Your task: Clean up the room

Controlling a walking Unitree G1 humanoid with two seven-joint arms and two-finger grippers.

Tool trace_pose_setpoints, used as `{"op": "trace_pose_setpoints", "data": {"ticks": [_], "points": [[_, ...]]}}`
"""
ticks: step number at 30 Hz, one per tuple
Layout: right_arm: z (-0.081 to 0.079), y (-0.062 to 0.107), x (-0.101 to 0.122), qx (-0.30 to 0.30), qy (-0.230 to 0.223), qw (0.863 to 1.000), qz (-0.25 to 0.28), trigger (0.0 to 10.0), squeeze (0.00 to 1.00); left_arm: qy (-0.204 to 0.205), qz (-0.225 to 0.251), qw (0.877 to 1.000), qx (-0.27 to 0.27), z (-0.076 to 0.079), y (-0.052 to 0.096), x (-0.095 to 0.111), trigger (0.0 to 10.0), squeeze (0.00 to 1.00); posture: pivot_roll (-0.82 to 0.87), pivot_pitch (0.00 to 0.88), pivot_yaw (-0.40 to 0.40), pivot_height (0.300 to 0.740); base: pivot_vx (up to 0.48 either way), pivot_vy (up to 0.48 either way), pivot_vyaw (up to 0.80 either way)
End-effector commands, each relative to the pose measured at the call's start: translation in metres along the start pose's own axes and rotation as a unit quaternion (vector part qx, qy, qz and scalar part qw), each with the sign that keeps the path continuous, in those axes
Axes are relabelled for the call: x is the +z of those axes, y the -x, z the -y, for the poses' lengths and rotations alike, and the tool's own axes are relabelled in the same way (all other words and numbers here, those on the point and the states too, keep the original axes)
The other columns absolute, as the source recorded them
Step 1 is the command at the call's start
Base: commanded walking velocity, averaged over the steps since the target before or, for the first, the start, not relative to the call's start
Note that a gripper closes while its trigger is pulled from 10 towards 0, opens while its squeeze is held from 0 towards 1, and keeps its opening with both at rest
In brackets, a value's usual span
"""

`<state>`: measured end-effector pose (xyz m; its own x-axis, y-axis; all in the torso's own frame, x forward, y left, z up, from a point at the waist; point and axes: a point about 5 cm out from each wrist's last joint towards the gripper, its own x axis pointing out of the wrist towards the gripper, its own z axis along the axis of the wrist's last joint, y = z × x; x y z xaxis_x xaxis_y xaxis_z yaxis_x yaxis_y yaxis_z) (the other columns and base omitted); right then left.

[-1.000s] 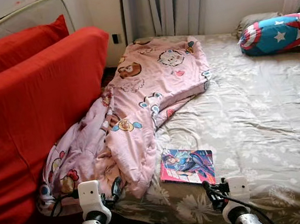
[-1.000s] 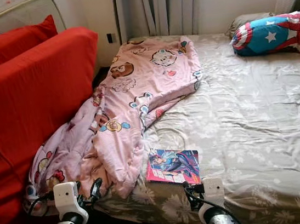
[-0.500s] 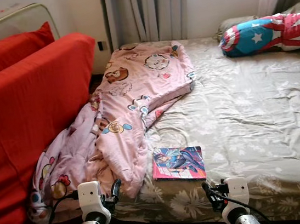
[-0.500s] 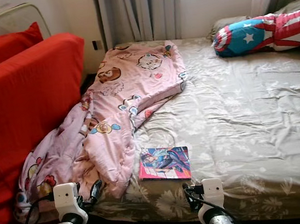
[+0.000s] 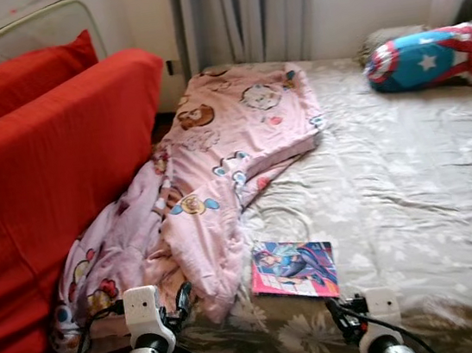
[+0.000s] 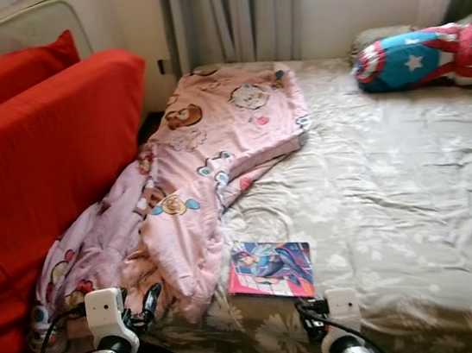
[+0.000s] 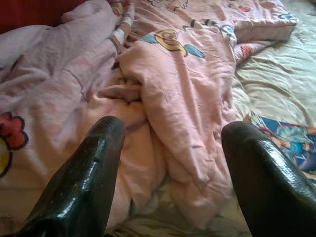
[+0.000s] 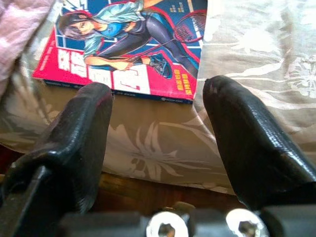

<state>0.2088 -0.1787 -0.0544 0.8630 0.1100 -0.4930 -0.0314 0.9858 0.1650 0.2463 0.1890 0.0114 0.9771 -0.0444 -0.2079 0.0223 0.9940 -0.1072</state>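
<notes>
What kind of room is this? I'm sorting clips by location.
Most likely a bedroom: a bed with a rumpled floral sheet, a pink cartoon-print blanket heaped on it, and a star-patterned pillow by the curtained window.

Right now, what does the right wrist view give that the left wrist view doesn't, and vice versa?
Right wrist only: most of the comic book's cover with its red lower edge, lying flat near the bed edge, framed by the open right hand. Left wrist only: the crumpled pink cartoon blanket ahead of the open left hand. Both: the floral bedsheet, plus some blanket and book at the margins.
</notes>
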Motion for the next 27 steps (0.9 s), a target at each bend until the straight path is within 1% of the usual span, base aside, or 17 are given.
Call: {"op": "trace_pose_setpoints", "data": {"ticks": [1,3,6,8,9,15,22,27], "points": [[0.0,0.001,-0.003,0.0,-0.002,1.0,-0.007,10.0,0.0,0.005,0.007,1.0,-0.002,0.002,-0.002,0.004,10.0,0.0,0.03,0.0,-0.011,0.632,0.341,0.0,0.0],[-0.007,-0.002,-0.002,0.006,0.006,1.0,-0.006,10.0,0.0,0.007,0.007,1.0,-0.002,0.003,-0.002,0.004,10.0,0.0,0.03,0.0,-0.01,0.632,0.337,0.0,0.0],[-0.015,-0.005,-0.001,0.012,0.006,1.0,-0.004,10.0,0.0,0.007,0.006,1.0,-0.003,0.003,-0.002,0.003,10.0,0.0,0.03,0.0,-0.011,0.632,0.339,0.0,0.76],[-0.015,-0.005,-0.001,0.012,0.006,1.0,-0.004,10.0,0.0,0.007,0.006,1.0,-0.003,0.003,-0.002,0.003,10.0,0.0,0.03,0.0,-0.011,0.632,0.341,0.0,0.77],[-0.017,-0.005,0.0,0.009,-0.002,1.0,-0.002,10.0,0.0,0.008,0.005,1.0,-0.003,0.003,-0.002,0.003,10.0,0.0,0.03,0.0,-0.011,0.632,0.341,0.0,0.0],[-0.021,-0.007,0.001,0.008,-0.009,1.0,0.001,10.0,0.0,0.008,0.002,1.0,-0.002,0.002,0.0,0.001,10.0,0.0,0.03,0.0,-0.011,0.632,0.342,0.0,0.0],[-0.019,-0.009,0.006,0.004,-0.012,1.0,0.01,10.0,0.0,0.006,0.005,1.0,-0.004,0.003,0.0,0.002,10.0,0.0,0.03,0.0,-0.011,0.632,0.327,0.0,0.0],[-0.01,-0.008,0.006,-0.018,-0.022,1.0,0.009,10.0,0.0,0.008,0.008,1.0,-0.003,0.003,-0.001,0.003,10.0,0.0,0.03,0.0,-0.011,0.632,0.0,0.0,0.0]]}}
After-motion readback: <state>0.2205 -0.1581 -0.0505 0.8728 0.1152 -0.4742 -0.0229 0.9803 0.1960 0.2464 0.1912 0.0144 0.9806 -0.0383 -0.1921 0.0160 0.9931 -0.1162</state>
